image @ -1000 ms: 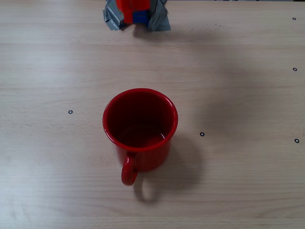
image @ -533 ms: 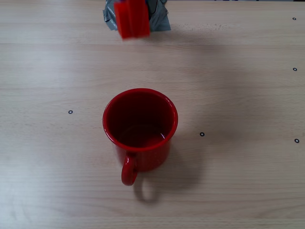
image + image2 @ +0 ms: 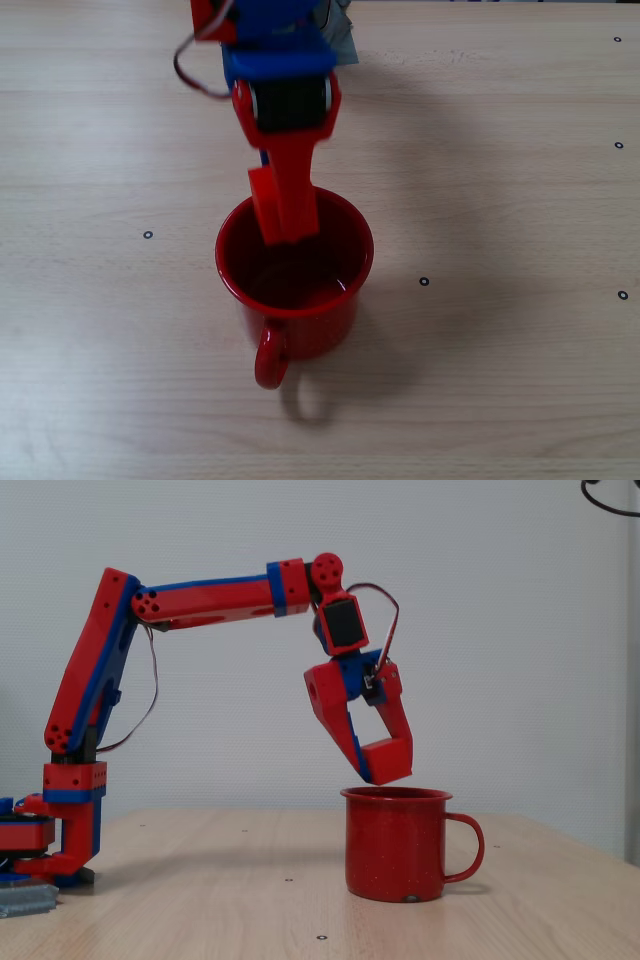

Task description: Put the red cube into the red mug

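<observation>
Gripping a small bright-red cube, jaws just above glossy red mug

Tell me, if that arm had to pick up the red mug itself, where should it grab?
Probably the rim wall of the red mug, coming straight down with one finger inside and one outside. It stands upright and open, and the wall is thin. The loop handle is the alternative, but the gripper already holds the red cube.

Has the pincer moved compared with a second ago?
Yes. In the overhead fixed view the pincer has come down the picture from the table's far edge to over the red mug, which has stayed put.
</observation>
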